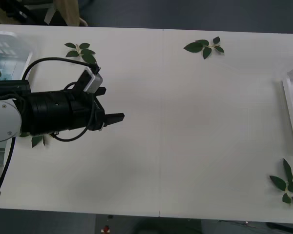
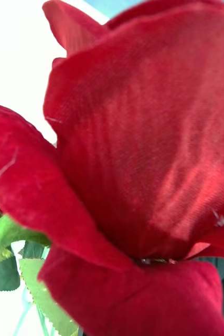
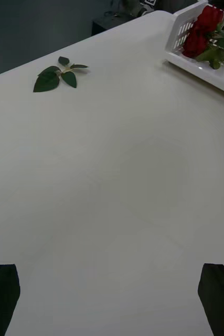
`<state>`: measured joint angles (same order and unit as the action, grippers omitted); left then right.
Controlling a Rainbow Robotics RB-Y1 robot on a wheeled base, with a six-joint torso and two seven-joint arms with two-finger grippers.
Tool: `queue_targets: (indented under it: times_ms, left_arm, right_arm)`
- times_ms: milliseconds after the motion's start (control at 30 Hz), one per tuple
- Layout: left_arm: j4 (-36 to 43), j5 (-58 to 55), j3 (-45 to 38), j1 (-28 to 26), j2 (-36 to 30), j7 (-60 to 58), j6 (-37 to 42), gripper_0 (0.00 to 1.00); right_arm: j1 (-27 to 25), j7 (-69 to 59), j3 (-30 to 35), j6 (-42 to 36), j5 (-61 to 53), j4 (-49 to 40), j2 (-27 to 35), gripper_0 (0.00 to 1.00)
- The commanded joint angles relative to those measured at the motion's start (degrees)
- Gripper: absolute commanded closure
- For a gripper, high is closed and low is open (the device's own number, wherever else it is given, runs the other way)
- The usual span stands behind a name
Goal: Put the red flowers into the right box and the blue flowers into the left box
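The left end effector [image 1: 112, 112], black-fingered, hovers above the white tabletop [image 1: 185, 136] with its fingers spread apart and nothing between them. Deep red fabric roses [image 3: 200, 31] lie inside the white slotted plastic right box [image 3: 195, 58], far across the tabletop from that end effector. A red bloom [image 2: 138, 157] sits right against the right wrist camera; whether the right end effector is open or closed cannot be told. Loose green leaf sprigs [image 1: 205, 47] lie scattered on the tabletop.

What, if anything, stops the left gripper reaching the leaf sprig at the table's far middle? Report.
Nothing visible, so probably yes: the left gripper, open, hangs over the table, with only bare surface between it and the leaf sprig.
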<state>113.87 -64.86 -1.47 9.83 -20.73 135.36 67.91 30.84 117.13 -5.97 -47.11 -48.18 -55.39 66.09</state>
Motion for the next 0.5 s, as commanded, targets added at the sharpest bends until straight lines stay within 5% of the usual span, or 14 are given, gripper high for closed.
queue_targets:
  times_ms: [33, 267, 300, 367, 467, 500]
  left_arm:
    - [2.0, -0.5, -0.3, 1.4, -1.1, -1.9, -0.3, 0.0]
    - [2.0, -0.5, -0.3, 1.4, -1.1, -1.9, -0.3, 0.0]
    - [2.0, -0.5, -0.3, 1.4, -1.1, -1.9, -0.3, 0.0]
    - [2.0, -0.5, -0.3, 1.4, -1.1, -1.9, -0.3, 0.0]
    - [2.0, -0.5, -0.3, 1.4, -1.1, -1.9, -0.3, 0.0]
    - [2.0, -0.5, -0.3, 1.4, -1.1, -1.9, -0.3, 0.0]
  right_arm:
    - [1.6, 1.6, 0.6, 0.2, 0.4, 0.6, 0.7, 1.0]
    - [1.6, 1.9, 0.5, -0.4, 0.5, 0.6, 0.5, 0.98]
    - [1.7, 2.0, 0.5, -0.4, 0.5, 0.6, 0.5, 0.9]
    - [1.7, 2.0, 0.5, -0.4, 0.1, 0.6, 0.5, 0.47]
    - [1.7, 2.6, 0.5, -0.4, -0.5, 0.6, 0.5, 0.22]
    - [1.7, 2.7, 0.4, -0.4, -0.5, 0.6, 0.5, 0.2]
